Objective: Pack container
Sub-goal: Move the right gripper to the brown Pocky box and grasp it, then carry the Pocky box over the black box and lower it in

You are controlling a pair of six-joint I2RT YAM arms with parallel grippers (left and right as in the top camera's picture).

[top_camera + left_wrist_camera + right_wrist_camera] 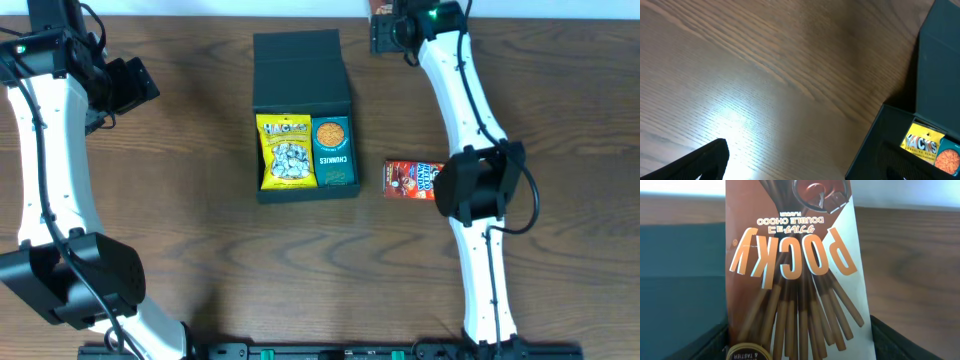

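Note:
The container (pixel 304 105) is a dark teal box at mid table, with its flap lid open toward the back. Inside lie a yellow snack packet (pixel 287 150) and a small teal carton with an orange circle (pixel 333 152). My right gripper (pixel 386 30) is at the back edge, right of the lid, shut on a Pocky box (pixel 795 255) that fills the right wrist view. The container (pixel 680 255) shows behind the Pocky box on the left. My left gripper (pixel 130 85) is open and empty, well left of the container. In the left wrist view its fingers (pixel 800 167) hang over bare wood beside the container (pixel 935 60).
A red snack packet (pixel 410 180) lies on the table right of the container, partly under my right arm's elbow (pixel 478 185). The table is dark wood (pixel 200 220). The yellow packet (pixel 924 142) also shows in the left wrist view.

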